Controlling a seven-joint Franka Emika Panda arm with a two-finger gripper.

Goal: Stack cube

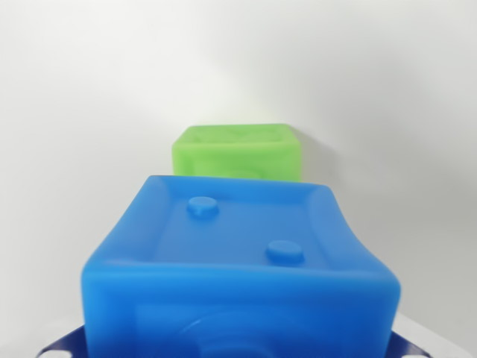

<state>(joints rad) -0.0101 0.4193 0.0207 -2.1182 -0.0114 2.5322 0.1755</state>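
Close up, blue cube (238,261) filling lower wrist view, out of focus; two round studs (203,206) on its sunken top face. Behind blue cube: green cube (242,151), apart from it, resting on white desk (67,149). Dark blue gripper (238,349) tips barely visible beside blue cube's lower corners; cube appears held between them

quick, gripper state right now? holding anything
Gripper: its fingers are barely visible, but it appears to be holding the blue plastic cube, which fills the near view, with the green plastic cube behind.
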